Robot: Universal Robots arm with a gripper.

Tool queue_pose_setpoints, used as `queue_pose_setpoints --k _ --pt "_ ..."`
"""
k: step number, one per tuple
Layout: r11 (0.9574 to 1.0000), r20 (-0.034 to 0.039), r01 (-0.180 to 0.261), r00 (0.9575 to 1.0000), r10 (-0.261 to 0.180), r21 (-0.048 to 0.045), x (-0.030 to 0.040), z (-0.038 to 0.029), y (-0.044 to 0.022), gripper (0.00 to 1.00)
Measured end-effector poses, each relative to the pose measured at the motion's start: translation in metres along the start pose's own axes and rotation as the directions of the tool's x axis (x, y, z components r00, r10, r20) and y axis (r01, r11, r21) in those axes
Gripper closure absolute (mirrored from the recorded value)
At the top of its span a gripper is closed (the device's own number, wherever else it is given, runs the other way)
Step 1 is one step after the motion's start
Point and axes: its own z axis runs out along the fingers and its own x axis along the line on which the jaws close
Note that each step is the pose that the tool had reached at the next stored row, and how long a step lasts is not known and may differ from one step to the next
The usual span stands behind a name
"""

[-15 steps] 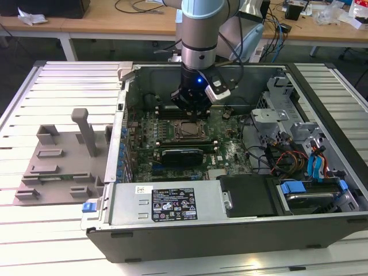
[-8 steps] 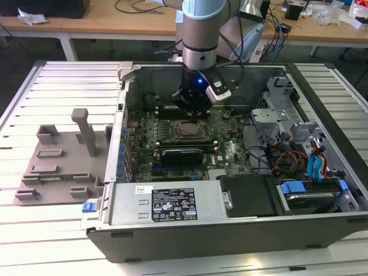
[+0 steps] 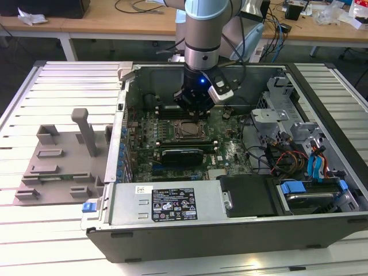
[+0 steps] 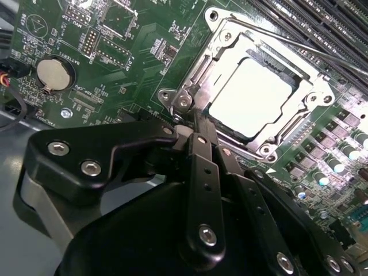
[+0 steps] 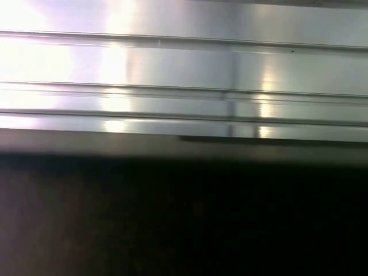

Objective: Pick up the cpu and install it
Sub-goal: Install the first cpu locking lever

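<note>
The cpu (image 4: pixel 253 95) lies flat in the motherboard socket, its bright silver top framed by the metal retention plate (image 4: pixel 313 86). In the exterior view the cpu (image 3: pixel 188 131) sits mid-board inside the open computer case. My gripper (image 4: pixel 196 127) hangs just over the socket's corner, its two black fingers pressed together with nothing between them. From the exterior view the gripper (image 3: pixel 193 115) is just behind the socket, low inside the case.
A grey fixture tray (image 3: pixel 60 161) rests on the slatted metal table (image 5: pixel 172 69) at the exterior view's left. The case holds a power supply (image 3: pixel 172 201), a drive cage (image 3: pixel 287 115) and cables (image 3: pixel 287 158). A coin battery (image 4: pixel 54 73) sits on the board.
</note>
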Motion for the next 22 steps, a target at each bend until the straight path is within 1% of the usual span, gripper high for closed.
queue_pose_setpoints --k 5,7,9,12,15,16,17,18,20,22 --pt "1.0000 -0.0001 0.000 1.0000 0.000 0.0001 0.0000 -0.0025 0.0004 0.89" --pt "1.0000 -0.0006 0.000 1.0000 0.000 0.0007 0.0000 -0.0018 0.0003 0.89" --pt "1.0000 -0.0006 0.000 1.0000 0.000 0.0006 0.0001 0.0004 0.0005 0.89" --pt "1.0000 0.0000 0.000 1.0000 0.000 -0.0043 0.0000 0.0013 0.0030 0.89" --pt "1.0000 -0.0001 0.000 1.0000 0.000 -0.0047 -0.0001 0.0010 0.0041 0.89" --pt "1.0000 0.0005 0.000 1.0000 0.000 -0.0054 -0.0002 -0.0004 0.0042 0.89" --pt "1.0000 0.0000 0.000 1.0000 0.000 -0.0045 -0.0002 -0.0038 0.0039 0.89" --pt "1.0000 0.0000 0.000 1.0000 0.000 -0.0045 -0.0002 -0.0056 0.0035 0.89" --pt "1.0000 -0.0002 0.000 1.0000 0.000 -0.0044 -0.0001 -0.0068 -0.0003 0.89" --pt "1.0000 -0.0001 0.000 1.0000 0.000 -0.0044 0.0000 -0.0068 -0.0026 0.89"
